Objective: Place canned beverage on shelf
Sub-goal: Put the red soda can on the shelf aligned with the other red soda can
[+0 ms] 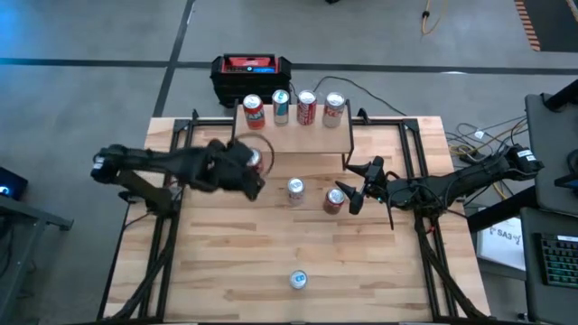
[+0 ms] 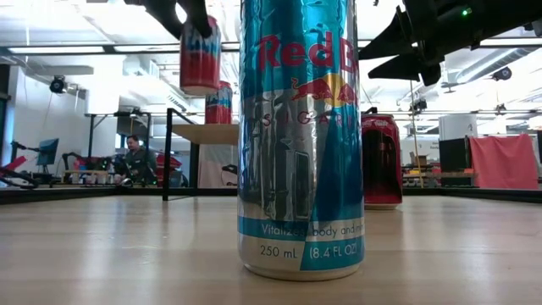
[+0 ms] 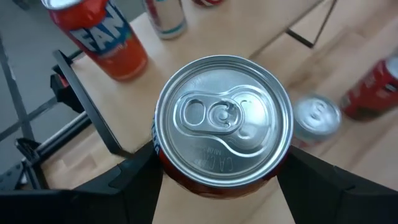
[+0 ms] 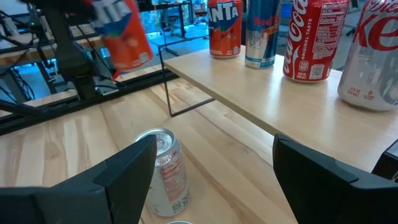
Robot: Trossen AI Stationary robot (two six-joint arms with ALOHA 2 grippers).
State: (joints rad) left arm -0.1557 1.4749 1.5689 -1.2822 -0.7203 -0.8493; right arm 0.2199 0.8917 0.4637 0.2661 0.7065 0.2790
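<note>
The shelf [image 1: 316, 137], a light wooden board on thin black legs, stands at the table's far middle. Four cans stand on it, among them a Fanta can [image 1: 253, 110] and a Red Bull can [image 1: 281, 106]. My left gripper [image 1: 256, 164] is shut on an orange Fanta can [image 3: 224, 118], held in the air just off the shelf's near left corner. My right gripper [image 1: 357, 188] hovers open, above and beside a red can [image 1: 334, 199] standing on the table. A silver can [image 4: 163, 180] stands ahead of its fingers. My left gripper pinches the orange can's side wall [image 3: 163, 163] between its two fingers [image 3: 134, 177], a little below the top rim. The fingers come from the table's left, slanting down. The can [image 2: 201, 55] hangs about upright, top up, lifted clear of the table and the shelf.
A tall Red Bull can [image 2: 301, 135] stands alone near the table's front edge. A black-and-red box [image 1: 251, 72] sits behind the shelf. The shelf's near strip [image 4: 292, 118] is bare. Cables and desks lie off the table's right side.
</note>
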